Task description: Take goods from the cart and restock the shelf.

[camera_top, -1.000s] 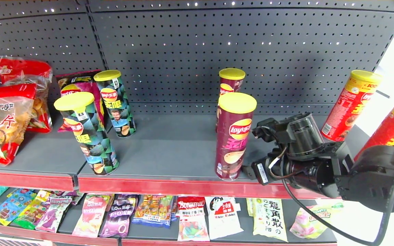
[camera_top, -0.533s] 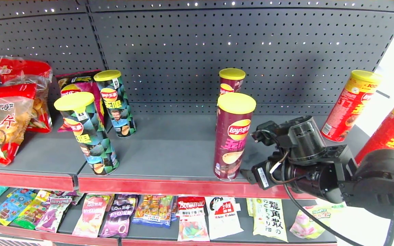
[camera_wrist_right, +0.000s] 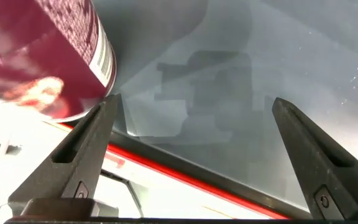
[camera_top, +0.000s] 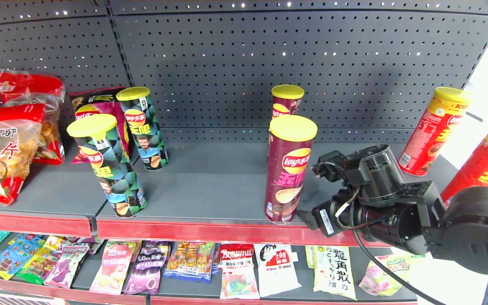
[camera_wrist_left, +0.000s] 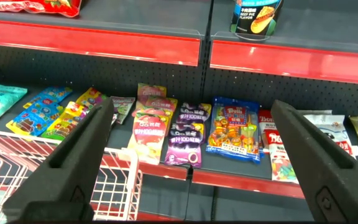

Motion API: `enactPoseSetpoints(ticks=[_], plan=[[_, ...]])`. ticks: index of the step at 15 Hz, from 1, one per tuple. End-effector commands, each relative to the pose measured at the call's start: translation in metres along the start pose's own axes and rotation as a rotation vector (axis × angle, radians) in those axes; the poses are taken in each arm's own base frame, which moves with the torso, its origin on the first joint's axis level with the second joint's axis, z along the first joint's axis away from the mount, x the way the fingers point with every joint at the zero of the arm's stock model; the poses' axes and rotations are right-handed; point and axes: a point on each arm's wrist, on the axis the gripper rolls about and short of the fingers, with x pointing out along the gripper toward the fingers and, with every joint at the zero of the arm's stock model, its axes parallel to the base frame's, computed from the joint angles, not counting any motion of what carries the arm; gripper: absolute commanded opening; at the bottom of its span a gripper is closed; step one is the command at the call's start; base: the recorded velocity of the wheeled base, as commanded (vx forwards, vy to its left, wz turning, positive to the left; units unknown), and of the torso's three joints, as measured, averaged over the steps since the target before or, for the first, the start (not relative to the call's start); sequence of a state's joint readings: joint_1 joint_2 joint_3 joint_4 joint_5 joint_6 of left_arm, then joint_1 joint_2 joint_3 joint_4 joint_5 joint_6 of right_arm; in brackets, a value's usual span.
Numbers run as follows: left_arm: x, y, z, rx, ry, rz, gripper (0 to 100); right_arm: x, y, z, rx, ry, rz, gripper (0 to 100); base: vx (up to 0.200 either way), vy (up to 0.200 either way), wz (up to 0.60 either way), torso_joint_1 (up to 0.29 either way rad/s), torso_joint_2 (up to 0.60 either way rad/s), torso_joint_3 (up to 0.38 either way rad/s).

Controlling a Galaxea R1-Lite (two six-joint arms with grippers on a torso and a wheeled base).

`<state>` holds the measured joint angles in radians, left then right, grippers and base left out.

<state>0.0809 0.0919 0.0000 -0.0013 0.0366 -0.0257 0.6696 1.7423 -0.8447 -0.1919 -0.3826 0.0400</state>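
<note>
Maroon can (camera_top: 289,169) stands upright at the shelf's (camera_top: 193,231) front edge. Right end effector (camera_wrist_right: 194,102) gapes wide just beside its base, holding nothing. Left end effector (camera_wrist_left: 191,109), also wide apart and empty, hangs above the cart (camera_wrist_left: 5,174).

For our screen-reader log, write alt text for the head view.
A maroon chip can with a yellow lid stands upright at the front edge of the grey shelf, the robot's right arm low beside it. More cans and snack bags stand along the shelf; flat packets lie on the tier below.
</note>
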Motion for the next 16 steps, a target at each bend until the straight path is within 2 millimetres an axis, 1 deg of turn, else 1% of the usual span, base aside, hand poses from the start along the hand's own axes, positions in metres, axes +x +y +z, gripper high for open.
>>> enactPoseSetpoints(ticks=[1,7,12,16], plan=[[0.0,0.0,0.0,0.0,0.001,0.001,100,0.0,0.001,0.0,-0.002,0.001,0.002,100,0.0,0.0,0.0,0.0,0.0,0.0],[0.0,0.0,0.0,0.0,0.001,0.001,100,-0.001,0.011,-0.001,-0.023,-0.002,0.028,100,0.0,0.0,0.0,0.0,0.0,0.0],[0.0,0.0,0.0,0.0,0.001,0.001,100,-0.001,0.012,-0.002,-0.027,0.0,0.033,100,0.0,0.0,0.0,0.0,0.0,0.0],[0.0,0.0,0.0,0.0,0.001,-0.001,100,0.0,0.018,-0.003,-0.018,0.006,0.044,100,0.0,0.0,0.0,0.0,0.0,0.0]])
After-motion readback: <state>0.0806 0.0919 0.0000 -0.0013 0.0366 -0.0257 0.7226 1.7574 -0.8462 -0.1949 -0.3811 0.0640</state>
